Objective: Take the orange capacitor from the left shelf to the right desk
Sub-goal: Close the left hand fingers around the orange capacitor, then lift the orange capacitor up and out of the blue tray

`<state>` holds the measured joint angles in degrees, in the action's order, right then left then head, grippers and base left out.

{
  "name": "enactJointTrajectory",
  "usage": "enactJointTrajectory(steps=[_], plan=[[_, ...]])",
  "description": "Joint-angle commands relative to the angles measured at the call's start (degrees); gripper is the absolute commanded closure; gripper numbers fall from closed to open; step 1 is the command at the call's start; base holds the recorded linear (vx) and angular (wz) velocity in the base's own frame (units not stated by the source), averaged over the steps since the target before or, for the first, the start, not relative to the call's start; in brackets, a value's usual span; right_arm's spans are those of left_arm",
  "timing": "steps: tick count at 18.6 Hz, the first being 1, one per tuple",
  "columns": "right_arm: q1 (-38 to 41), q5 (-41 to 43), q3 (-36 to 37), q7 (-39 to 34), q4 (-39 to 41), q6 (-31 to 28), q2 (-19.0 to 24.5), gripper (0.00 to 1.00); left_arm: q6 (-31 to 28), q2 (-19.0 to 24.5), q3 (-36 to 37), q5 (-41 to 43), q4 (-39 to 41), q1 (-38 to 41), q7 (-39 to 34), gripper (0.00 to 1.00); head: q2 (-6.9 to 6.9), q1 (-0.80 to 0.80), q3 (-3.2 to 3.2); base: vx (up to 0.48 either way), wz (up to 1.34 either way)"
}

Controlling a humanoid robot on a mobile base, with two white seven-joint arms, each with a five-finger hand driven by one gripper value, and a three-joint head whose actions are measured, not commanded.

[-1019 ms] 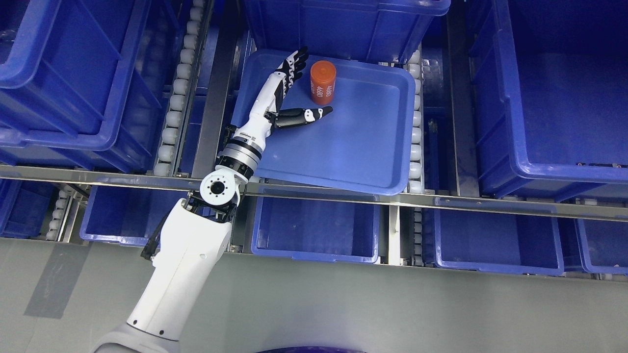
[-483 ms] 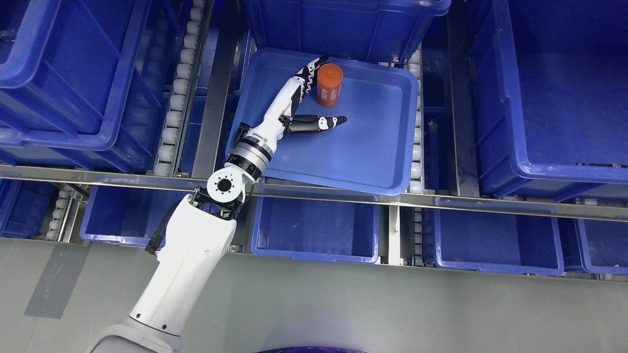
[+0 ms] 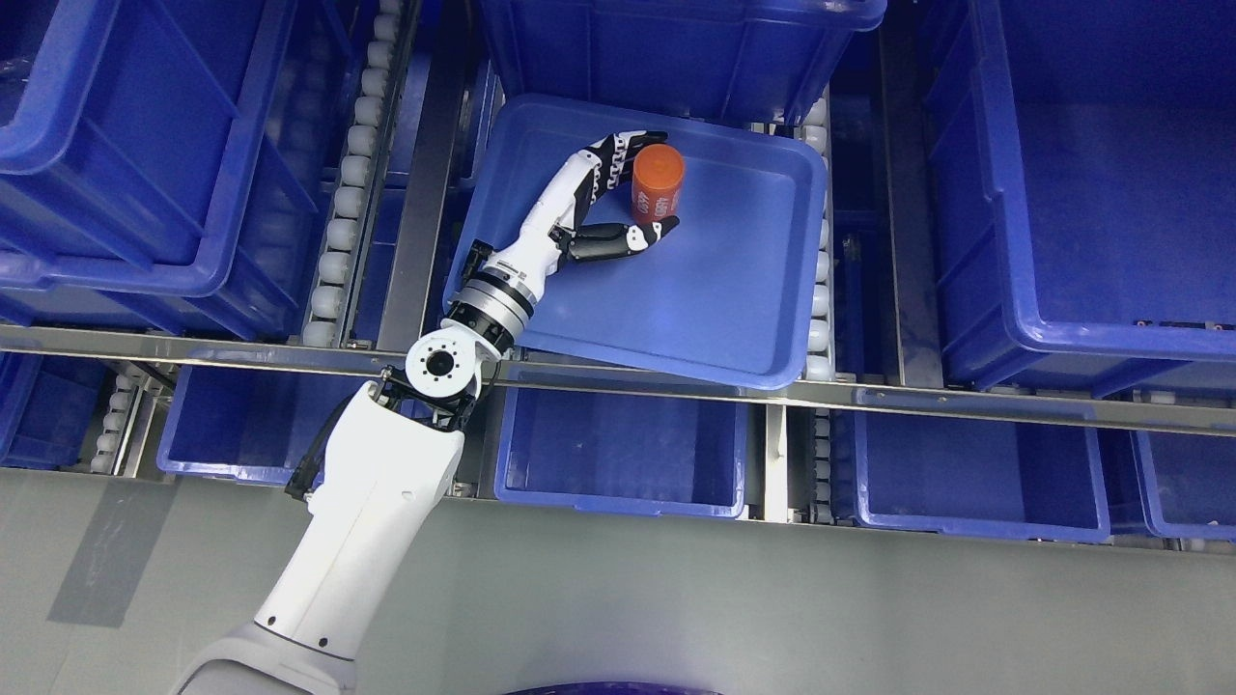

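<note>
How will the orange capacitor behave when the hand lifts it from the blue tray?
The orange capacitor looks like a stiff, smooth cylinder, so it may slip between the left hand's fingers. If released on its side, it would probably roll across the blue tray.

Capacitor stands in the tray's rear part, on shelf.

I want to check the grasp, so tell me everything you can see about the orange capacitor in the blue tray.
The orange capacitor is a short cylinder with a smooth, glossy, plastic-looking shell and a flat round top. White print runs along its side, too small to read. It stands roughly upright towards the far side of the shallow blue tray on the shelf. The left hand wraps it: the fingers curl round its far side and the thumb presses in at its near base.
</note>
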<state>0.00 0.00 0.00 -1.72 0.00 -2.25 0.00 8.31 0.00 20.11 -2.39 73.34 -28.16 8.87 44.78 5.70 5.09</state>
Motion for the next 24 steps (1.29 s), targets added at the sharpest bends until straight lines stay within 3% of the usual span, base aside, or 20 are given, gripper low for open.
enactJointTrajectory(steps=[1, 4, 8, 17, 24], plan=[[1.9, 0.0, 0.6, 0.0, 1.3, 0.0, -1.0, 0.0, 3.8, 1.0, -2.1, -0.3, -3.3, 0.0, 0.0, 0.77, 0.0, 0.0, 0.0, 0.0, 0.0], [1.9, 0.0, 0.6, -0.1, 1.3, 0.0, -1.0, 0.0, 5.5, 1.0, -3.0, -3.4, -3.3, 0.0, -0.1, 0.99, 0.0, 0.0, 0.0, 0.0, 0.0], [1.9, 0.0, 0.6, 0.0, 1.3, 0.0, -1.0, 0.0, 7.8, 1.0, -5.5, -6.8, -1.9, 0.0, -0.1, 1.0, 0.0, 0.0, 0.0, 0.0, 0.0], [1.9, 0.0, 0.6, 0.0, 1.3, 0.0, -1.0, 0.0, 12.3, 1.0, -10.5, -11.9, 10.6, -0.2, 0.1, 0.99, 0.0, 0.0, 0.0, 0.0, 0.0], [1.9, 0.0, 0.6, 0.0, 1.3, 0.0, -1.0, 0.0, 14.0, 1.0, -10.1, -13.6, 12.4, -8.4, 0.1, 0.99, 0.0, 0.0, 0.0, 0.0, 0.0]])
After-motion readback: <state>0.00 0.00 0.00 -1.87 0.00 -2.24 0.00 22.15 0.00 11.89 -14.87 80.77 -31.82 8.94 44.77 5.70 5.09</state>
